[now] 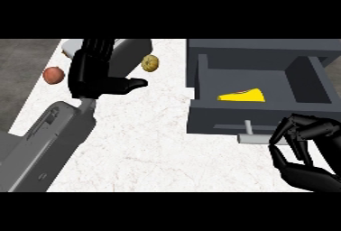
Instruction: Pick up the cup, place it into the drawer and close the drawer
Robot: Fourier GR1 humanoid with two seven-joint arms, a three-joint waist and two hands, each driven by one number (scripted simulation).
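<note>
Currently the left hand (pixel 93 74) sits at the counter's (pixel 153 144) far left, fingers straight and pointing away, thumb stuck out to the right. It holds nothing. Its fingers overlap a grey rounded object (pixel 130 49) at the counter's back edge; that is not the cup, though the hand hides much of it. A red ball-like item (pixel 53 75) lies just left of the hand, near the counter edge, and a tan round item (pixel 150 63) lies right of the grey object, apart from the thumb.

Drawer (pixel 313 81) is open at the right, dark grey. Inside it the yellow cup (pixel 243 95) lies near the front wall.

Right hand (pixel 303 149) is at lower right, fingers curled, thumb below them, gap between. It is just beside the drawer's pale handle (pixel 250 135); fingertips look close to the handle's right end, but can't tell whether they touch or grip it.
</note>
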